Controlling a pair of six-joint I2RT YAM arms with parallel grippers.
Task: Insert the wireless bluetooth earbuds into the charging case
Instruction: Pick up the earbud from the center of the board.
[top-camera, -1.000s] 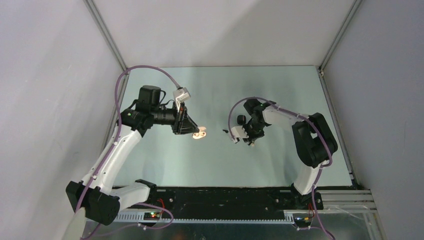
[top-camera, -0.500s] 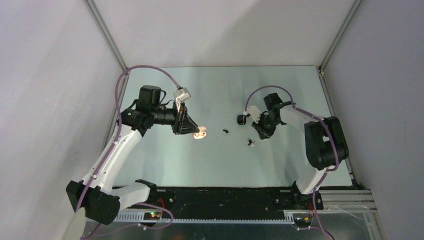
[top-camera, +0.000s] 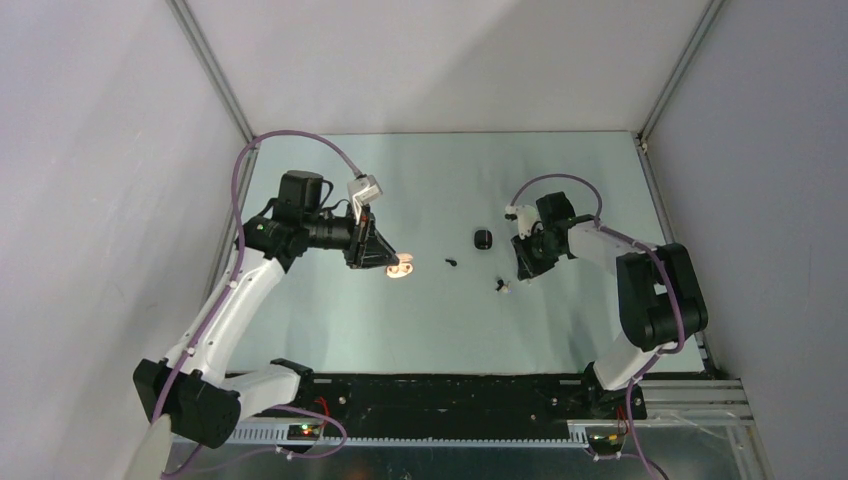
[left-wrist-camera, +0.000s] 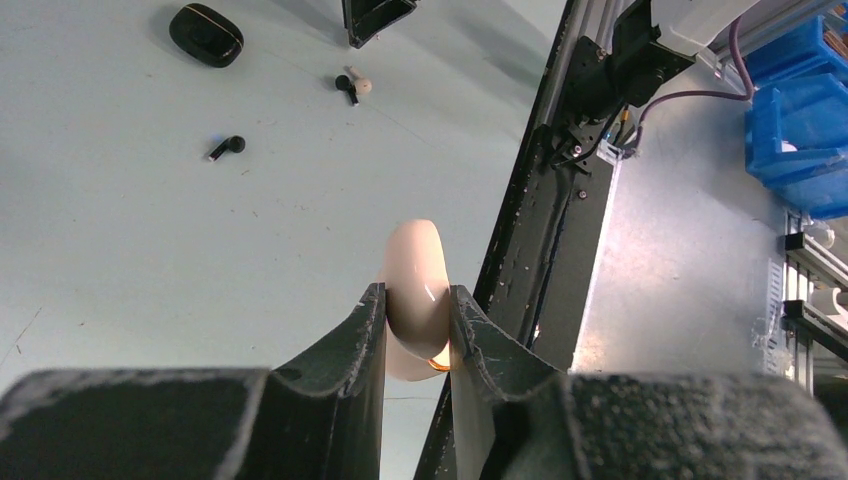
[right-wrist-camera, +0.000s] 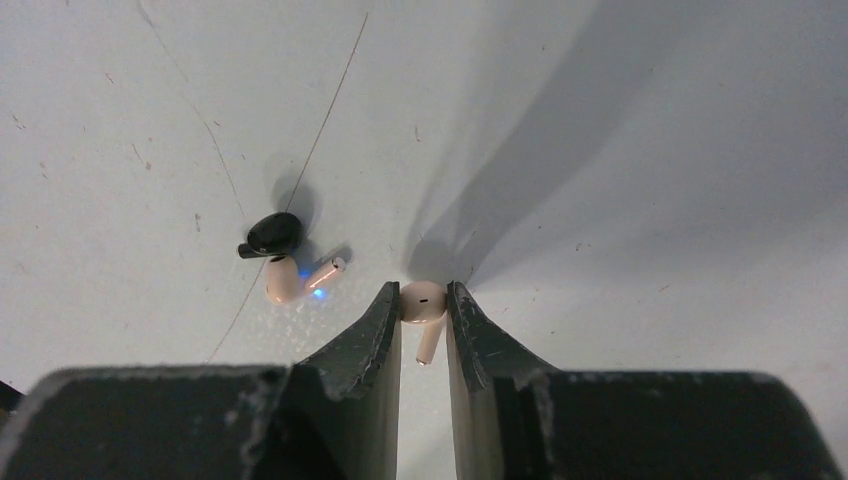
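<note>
My left gripper (left-wrist-camera: 415, 298) is shut on a beige pebble-like charging case (left-wrist-camera: 418, 270), held above the table; both show in the top view, the gripper (top-camera: 392, 262) and the case (top-camera: 402, 268). One black earbud (top-camera: 451, 262) lies alone on the table (left-wrist-camera: 227, 148). A second black earbud (right-wrist-camera: 272, 232) lies against a beige stemmed earbud (right-wrist-camera: 288, 280) with a blue light. My right gripper (right-wrist-camera: 423, 300) is shut on another beige earbud (right-wrist-camera: 424, 303), just right of that pair (top-camera: 503, 286).
A shut black charging case (top-camera: 484, 238) lies behind the earbuds, also in the left wrist view (left-wrist-camera: 206, 35). The table's black front rail (left-wrist-camera: 520, 250) and blue bins (left-wrist-camera: 800, 130) lie beyond the held case.
My right arm turned its gripper a good way round and shifted it slightly right, beside the earbud pair. The left arm and its case have not moved.
</note>
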